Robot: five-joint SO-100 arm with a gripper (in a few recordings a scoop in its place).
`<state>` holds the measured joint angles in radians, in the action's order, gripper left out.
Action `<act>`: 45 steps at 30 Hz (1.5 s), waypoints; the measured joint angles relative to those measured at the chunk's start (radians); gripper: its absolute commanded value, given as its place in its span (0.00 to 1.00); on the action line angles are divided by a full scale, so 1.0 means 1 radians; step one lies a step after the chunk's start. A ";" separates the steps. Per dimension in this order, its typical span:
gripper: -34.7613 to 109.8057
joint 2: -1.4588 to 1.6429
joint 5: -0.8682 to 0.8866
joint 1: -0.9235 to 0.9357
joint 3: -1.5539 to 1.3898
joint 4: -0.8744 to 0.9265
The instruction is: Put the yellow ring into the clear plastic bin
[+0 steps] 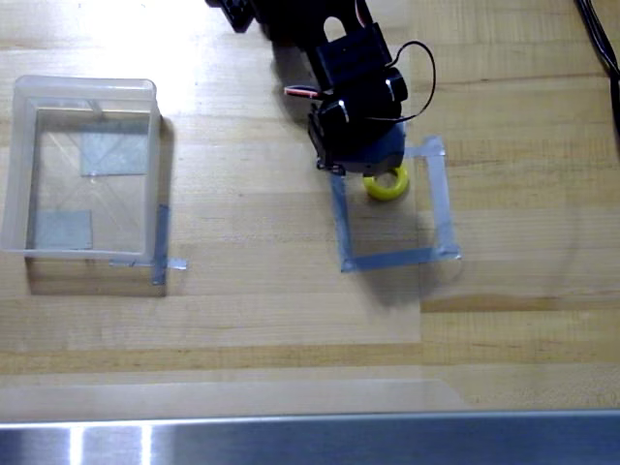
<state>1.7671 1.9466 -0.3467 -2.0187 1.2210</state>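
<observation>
From the overhead view, I take the grey tape square outline (392,205) stuck to the pale wooden plank table (262,310) as my landmark. The small, thick-walled, bright yellow doughnut-shaped ring (387,183) lies on the table inside that outline, close to its upper edge and a little left of the middle of that edge; its upper rim is hidden under my own body, so only the lower arc and part of the round hole show. My black arm reaches in from the top of the picture and ends over the upper left part of the outline, with my jaws (373,165) right above the ring, at or touching its upper rim. My wrist housing and motor block cover the tips, so though my jaws are nearly shut, I cannot tell whether they grip the ring. A thin dark wire loops off my wrist toward the upper right of the outline. The square translucent clear plastic bin (19,165), with rounded corners and low walls, stands well apart to the left of the outline, with two grey tape patches showing through its base and short strips of grey tape at its lower right corner. A shiny metal strip (310,441) runs along the table's near edge, far below the outline.
</observation>
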 measured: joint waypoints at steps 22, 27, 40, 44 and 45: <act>0.30 0.074 -0.064 -0.038 0.002 0.060; 0.30 -0.092 -0.048 -0.067 0.049 -0.020; 0.30 -0.225 -0.043 -0.069 0.052 -0.118; 0.30 -0.242 -0.048 -0.097 0.052 -0.118; 0.30 -0.249 -0.046 -0.100 0.054 -0.127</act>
<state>1.5186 1.9006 -0.4464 -1.9650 1.0937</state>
